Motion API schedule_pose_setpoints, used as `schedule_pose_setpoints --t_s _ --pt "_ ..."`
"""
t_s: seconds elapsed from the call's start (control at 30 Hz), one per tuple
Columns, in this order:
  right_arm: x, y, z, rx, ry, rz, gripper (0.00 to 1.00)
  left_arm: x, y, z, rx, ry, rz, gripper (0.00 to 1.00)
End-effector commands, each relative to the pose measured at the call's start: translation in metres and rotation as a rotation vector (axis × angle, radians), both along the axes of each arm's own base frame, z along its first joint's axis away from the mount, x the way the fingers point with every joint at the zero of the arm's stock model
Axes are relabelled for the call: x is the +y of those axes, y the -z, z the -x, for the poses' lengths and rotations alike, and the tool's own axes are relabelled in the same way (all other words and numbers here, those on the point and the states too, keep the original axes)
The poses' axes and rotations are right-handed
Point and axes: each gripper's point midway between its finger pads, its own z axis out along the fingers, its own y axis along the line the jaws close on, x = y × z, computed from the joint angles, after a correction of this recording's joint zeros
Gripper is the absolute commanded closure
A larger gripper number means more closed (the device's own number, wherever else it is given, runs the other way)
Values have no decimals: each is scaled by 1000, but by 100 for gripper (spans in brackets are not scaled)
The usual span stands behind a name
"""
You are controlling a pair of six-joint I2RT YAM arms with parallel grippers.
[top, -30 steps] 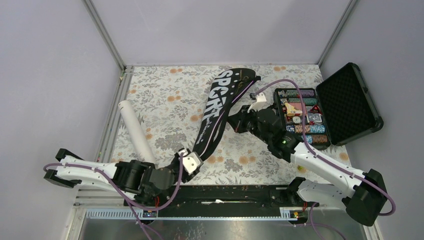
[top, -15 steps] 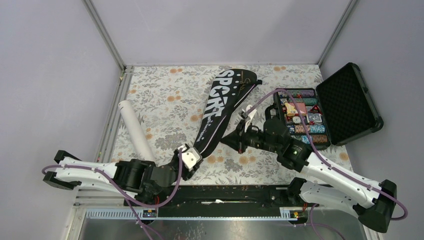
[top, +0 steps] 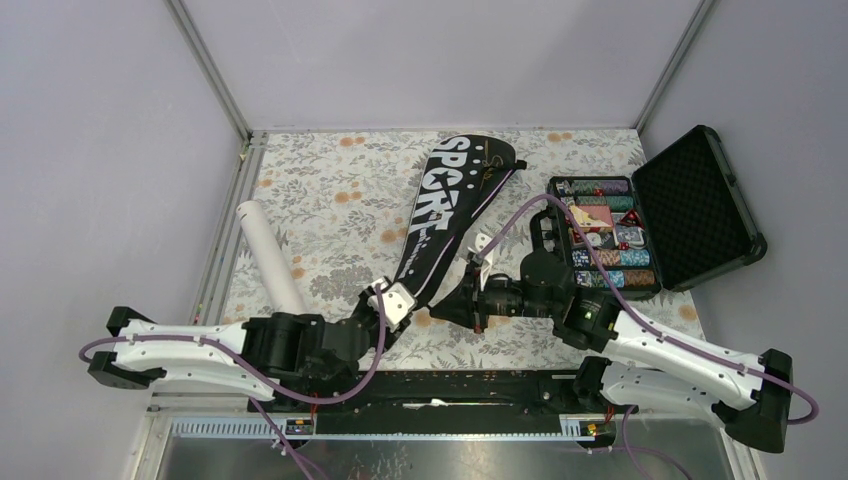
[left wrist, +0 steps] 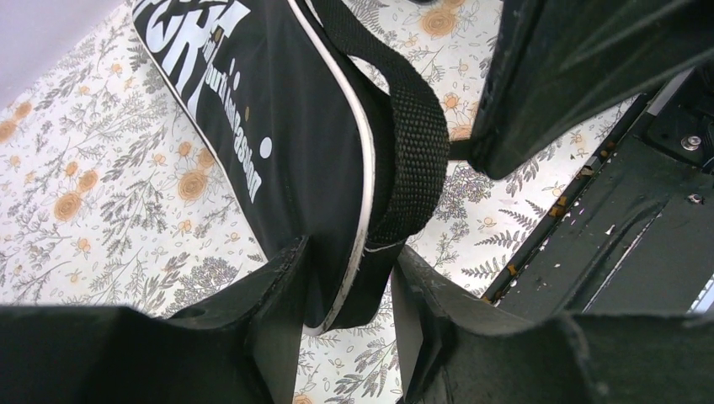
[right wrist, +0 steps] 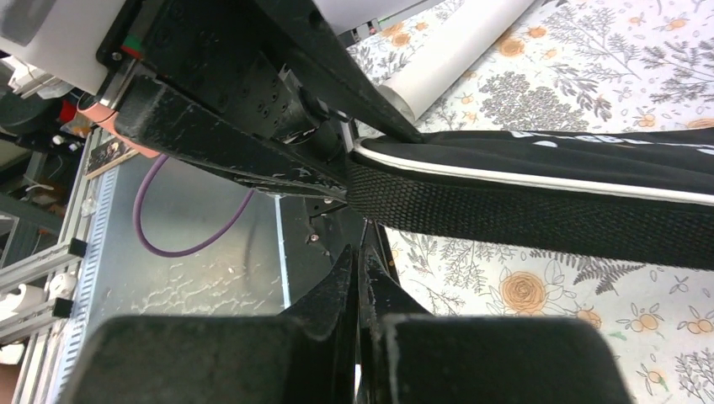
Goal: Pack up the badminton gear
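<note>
My claw (left wrist: pixel 347 273) pinches the narrow end of the long black fabric racket bag (left wrist: pixel 278 118), its woven black strap (left wrist: pixel 417 143) lying alongside over flowered tablecloth (left wrist: pixel 101 185).

Bag (top: pixel 440 215) tip — behind left claw (top: pixel 398 296), tube (right wrist: pixel 455 59) cropped

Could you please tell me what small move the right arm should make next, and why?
Probably open the right gripper and let go of the zipper pull. The left gripper clamps the narrow end of the racket bag, while the right one is shut, apparently on the thin black zipper pull at the bag's edge.
</note>
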Motion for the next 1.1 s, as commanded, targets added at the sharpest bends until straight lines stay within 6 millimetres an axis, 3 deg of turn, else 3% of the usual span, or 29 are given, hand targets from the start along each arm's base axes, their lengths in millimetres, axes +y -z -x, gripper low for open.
schedule_pose_setpoints --t_s 0.0,0.37,0.5,0.63,0.83,0.93,1.07 --pt "11 -17 29 -1 -141 -70 100 -7 -29 -7 31 -41 120 60" --pt "24 28 25 76 -68 43 100 -14 -29 -12 52 -42 117 61" --pt "10 35 -8 35 132 83 100 -12 -23 -11 68 -51 104 61" --pt "-18 20 -27 -22 291 47 74 -8 -15 -12 82 -69 89 60" --pt "-70 30 -26 7 420 132 29 -5 6 -15 127 -125 73 59" --pt "-107 30 -30 16 541 154 17 -8 25 -12 170 -138 37 59" --pt "-145 14 -34 26 670 98 1 -15 42 -10 203 -145 22 57"
